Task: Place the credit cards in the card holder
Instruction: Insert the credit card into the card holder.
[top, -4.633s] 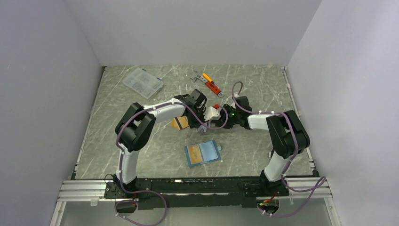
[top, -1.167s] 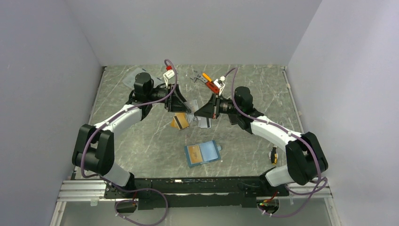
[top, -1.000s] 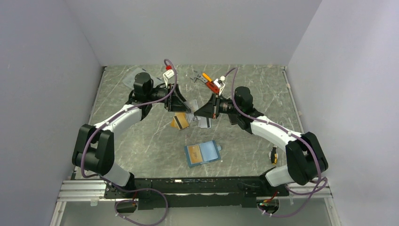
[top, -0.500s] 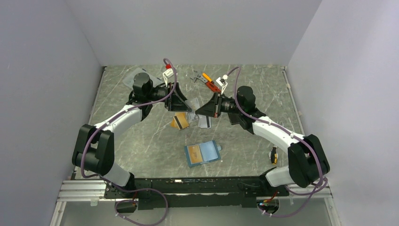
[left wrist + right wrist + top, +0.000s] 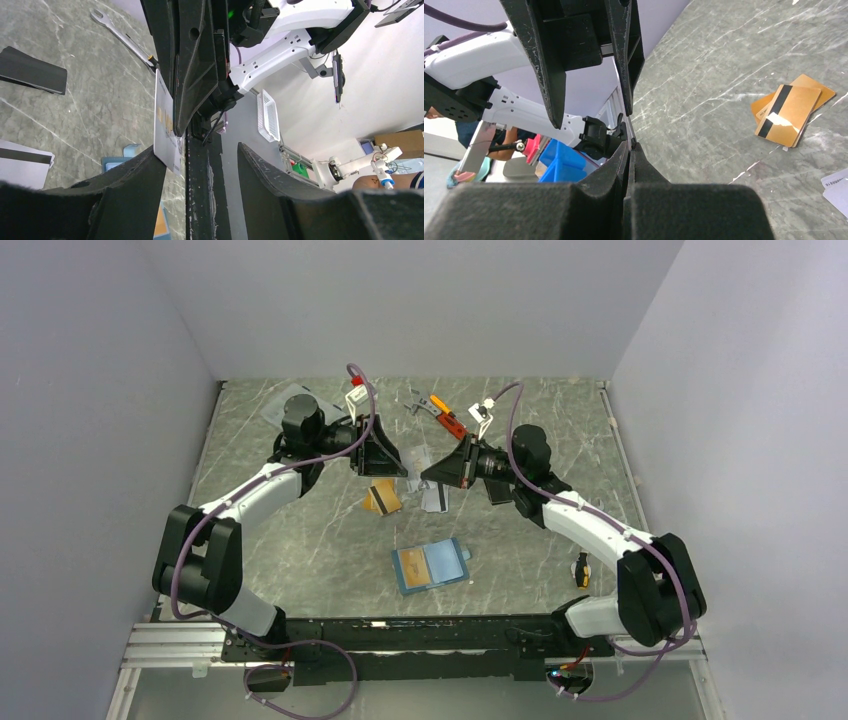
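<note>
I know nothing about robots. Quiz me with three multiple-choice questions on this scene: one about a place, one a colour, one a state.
1. Where is the card holder? A) open on the table, near side B) on the back wall C) held in the air
2. What colour are the striped cards lying flat? A) green B) orange-gold C) red
3. Which gripper clamps the raised silver card? A) left B) neither C) right
Answers: 1 A: it lies unfolded nearest the arm bases. 2 B: orange-gold with dark stripes. 3 C: the right gripper pinches it; the left gripper stands open.
</note>
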